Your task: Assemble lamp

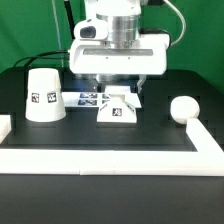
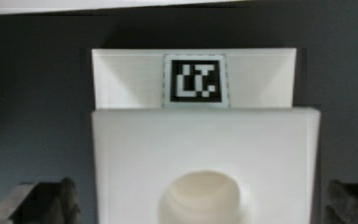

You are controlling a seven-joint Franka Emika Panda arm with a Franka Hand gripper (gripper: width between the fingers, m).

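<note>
The tool (image 1: 118, 90) hangs wide open over the lamp base (image 1: 118, 112), with its fingers (image 2: 44, 200) on either side of the base, gripping nothing. On the black desk (image 1: 120, 138) the cone shade (image 1: 45, 95) stands at the exterior view's left, the lamp base mid-desk, and the ball-shaped bulb (image 1: 182, 109) at the right, well apart

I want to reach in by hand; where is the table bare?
Bare: the wide strip between the parts and the front rail, and the gap between base and bulb. Crowded: from shade across marker board to base, under the end effector.
</note>
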